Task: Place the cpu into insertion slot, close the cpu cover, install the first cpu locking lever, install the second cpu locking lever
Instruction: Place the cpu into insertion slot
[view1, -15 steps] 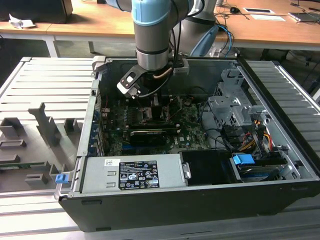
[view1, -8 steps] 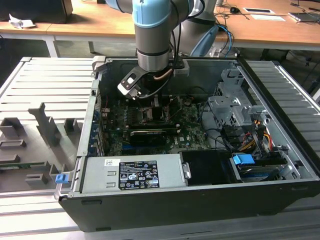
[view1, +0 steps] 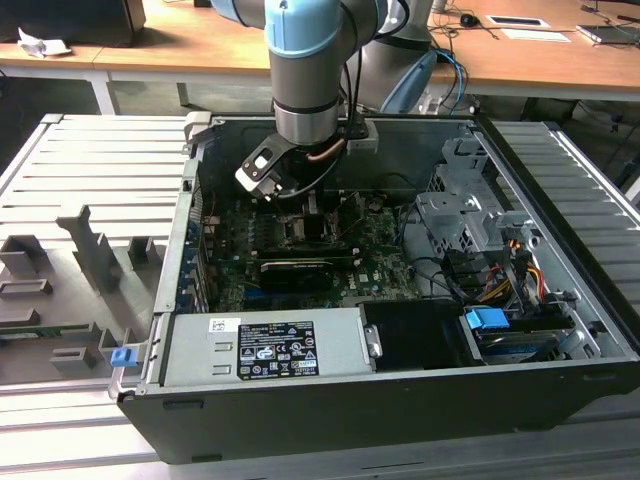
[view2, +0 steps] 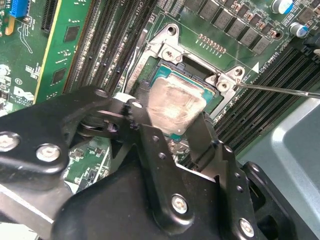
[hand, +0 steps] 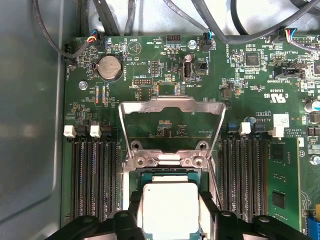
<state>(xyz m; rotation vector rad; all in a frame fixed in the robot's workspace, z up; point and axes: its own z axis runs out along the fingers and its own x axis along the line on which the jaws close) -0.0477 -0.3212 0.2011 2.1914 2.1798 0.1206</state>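
Evidently the gripper (view2: 172, 131) is clenched on two opposite edges of the cpu (hand: 169, 207), keeping it flat and squared directly over the insertion slot (view2: 196, 70), while the cpu cover (hand: 171, 105) stands swung up from the slot's hinge edge, leaving that opening free.

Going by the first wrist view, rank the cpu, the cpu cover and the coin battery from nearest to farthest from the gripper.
1. cpu, held in the gripper.
2. cpu cover, swung open just beyond it.
3. coin battery, farthest, past the cover's far rim.
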